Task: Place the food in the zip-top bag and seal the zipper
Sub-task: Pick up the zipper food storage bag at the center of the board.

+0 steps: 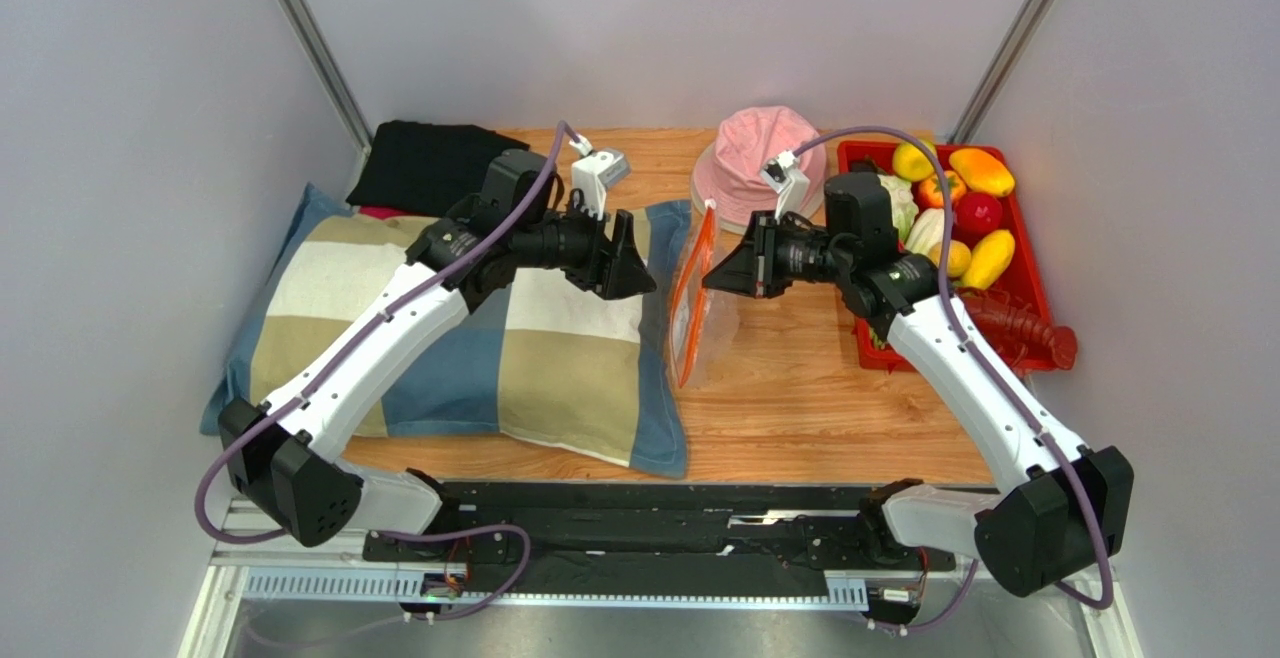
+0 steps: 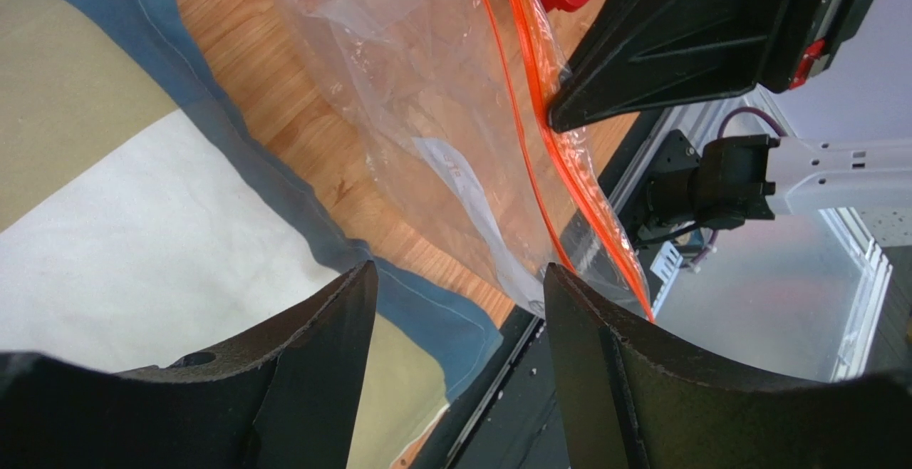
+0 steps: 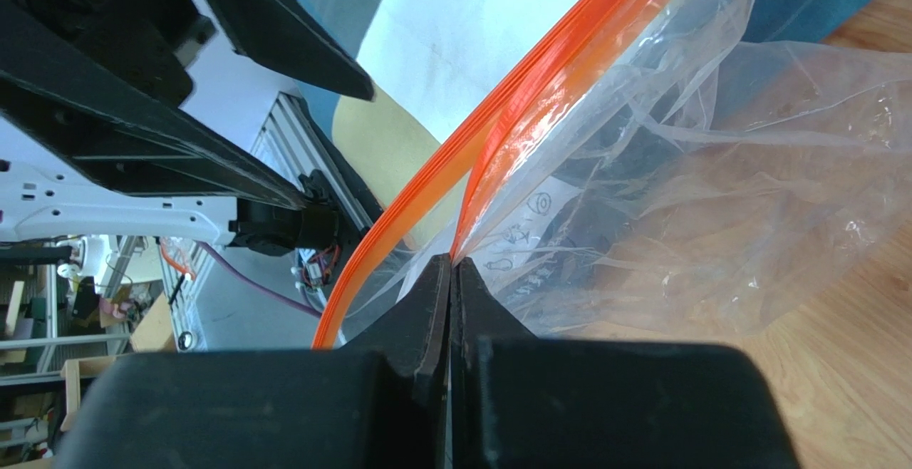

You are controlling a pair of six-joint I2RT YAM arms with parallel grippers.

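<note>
The zip-top bag (image 1: 706,321) is held off the table (image 1: 812,403), hanging on edge between the two grippers, just right of the pillow (image 1: 451,313). Its lower part hangs above the wood. The zipper (image 1: 688,306) runs along the side facing the left arm. In the right wrist view its two orange lips (image 3: 471,159) are parted, so the mouth is noted as unsealed. No food is seen inside the bag (image 3: 664,202).

The right gripper (image 3: 452,271) is closed tight, with one lip of the bag pinched at the strip; the other lip hangs free to its left.

The left gripper (image 2: 460,277) is open, jaws apart, nothing clamped. It is placed over the pillow's right edge, pointed at the bag (image 2: 428,138), just short of the zipper (image 2: 514,95). Contact cannot be told.

The food (image 1: 954,208) is recorded in the red tray (image 1: 1037,291) at the table's right. A pink hat (image 1: 759,148) lies behind the bag; a black cloth (image 1: 428,163) lies behind the pillow.
</note>
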